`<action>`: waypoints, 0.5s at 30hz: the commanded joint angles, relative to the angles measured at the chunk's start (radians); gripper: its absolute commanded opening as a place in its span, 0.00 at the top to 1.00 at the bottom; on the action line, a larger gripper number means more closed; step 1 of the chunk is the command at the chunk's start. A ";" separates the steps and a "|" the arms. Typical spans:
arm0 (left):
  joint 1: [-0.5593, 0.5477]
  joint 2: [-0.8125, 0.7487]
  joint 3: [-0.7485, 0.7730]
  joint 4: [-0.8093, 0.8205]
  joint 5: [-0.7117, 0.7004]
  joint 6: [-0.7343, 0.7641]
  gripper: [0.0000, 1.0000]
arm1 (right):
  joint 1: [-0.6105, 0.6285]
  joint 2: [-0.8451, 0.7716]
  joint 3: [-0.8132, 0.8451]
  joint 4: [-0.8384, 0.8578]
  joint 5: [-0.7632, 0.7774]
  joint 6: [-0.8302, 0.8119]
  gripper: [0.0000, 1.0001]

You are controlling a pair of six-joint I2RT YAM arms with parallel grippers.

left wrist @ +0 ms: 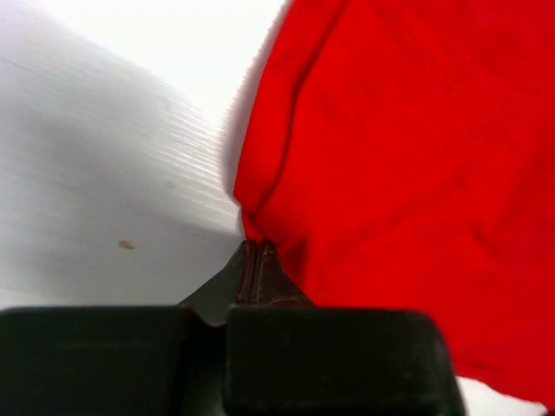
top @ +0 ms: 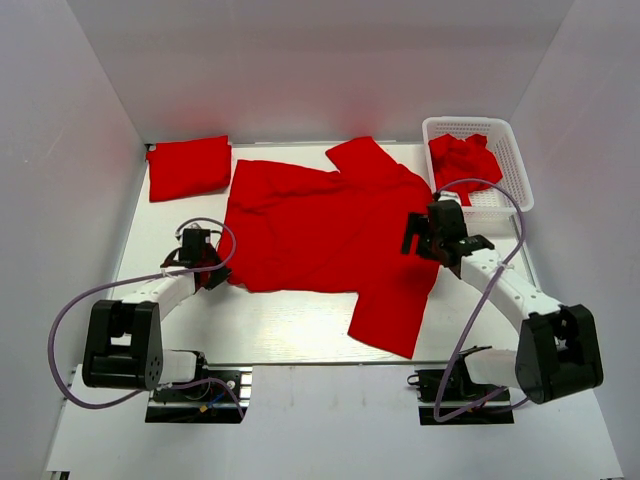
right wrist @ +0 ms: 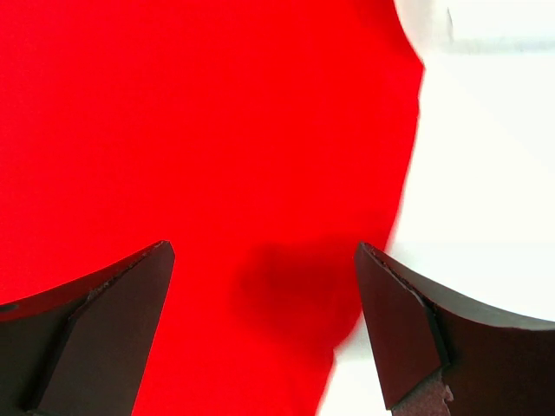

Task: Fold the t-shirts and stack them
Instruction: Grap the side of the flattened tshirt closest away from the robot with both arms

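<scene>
No readable text, no labels, no brand marks, no numbers or signs on anything in view

Top external: looks down from above and behind arm bases [top: 195,385] over whole table [top: 290,325]. Both wrist views: look from very near, low over table. Shared by all: spread t-shirt [top: 320,225].

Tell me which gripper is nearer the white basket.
Right. The right gripper hovers open over the spread t-shirt, at its right side just in front of the white basket; the left gripper is far off, shut on that shirt's near-left corner.
</scene>
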 commanded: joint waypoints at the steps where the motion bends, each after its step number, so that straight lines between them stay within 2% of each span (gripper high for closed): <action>1: -0.012 0.019 -0.080 -0.062 0.105 0.023 1.00 | 0.001 -0.074 -0.008 -0.193 0.027 0.024 0.10; 2: -0.012 -0.004 -0.091 -0.062 0.105 0.023 1.00 | 0.006 -0.085 -0.009 -0.255 -0.056 0.013 0.10; 7: -0.012 -0.038 -0.091 -0.092 0.085 0.033 1.00 | 0.067 -0.145 -0.063 -0.375 -0.281 -0.007 0.10; 12: -0.012 -0.047 -0.070 -0.129 0.061 0.023 1.00 | 0.148 -0.146 -0.159 -0.395 -0.327 0.102 0.10; 15: -0.001 -0.065 -0.048 -0.157 0.033 0.013 1.00 | 0.208 -0.136 -0.175 -0.435 -0.282 0.151 0.10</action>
